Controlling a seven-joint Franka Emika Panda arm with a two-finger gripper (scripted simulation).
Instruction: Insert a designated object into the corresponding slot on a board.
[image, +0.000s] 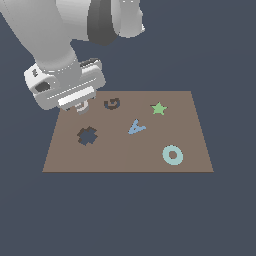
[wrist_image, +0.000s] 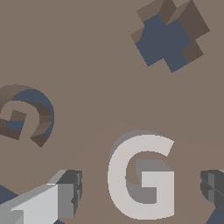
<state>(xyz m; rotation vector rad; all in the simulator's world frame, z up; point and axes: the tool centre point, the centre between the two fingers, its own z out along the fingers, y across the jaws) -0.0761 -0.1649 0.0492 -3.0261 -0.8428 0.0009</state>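
Fingertips (wrist_image: 65, 194) of the end effector (wrist_image: 140, 192) are seen closest in the wrist view, 1 on each side of the grey G block (wrist_image: 141, 177), spread apart with clear gaps to the block; nothing is pinched. Grey G is seen lying flat on the brown board (wrist_image: 87, 52), between the 2 fingers and untouched by either.

G-shaped slot (wrist_image: 26, 114) is shown as a dark cutout in the board, near the block but apart from it, unfilled. Cross-shaped cutout (wrist_image: 168, 37) is seen farther off on the board, also unfilled.

From the exterior view, the end effector (image: 81, 106) is placed low over the board's (image: 125, 160) far corner on that view's left, and the G block is partly visible just below it. G slot (image: 112, 103) lies just beside it toward the view's right; the cross cutout (image: 87, 135) sits nearer the camera. Light blue A (image: 135, 127), green star (image: 158, 108) and teal ring (image: 172, 155) are spread over the view's right half, well apart from the end effector. Nothing is seen standing on the board between block and slot.
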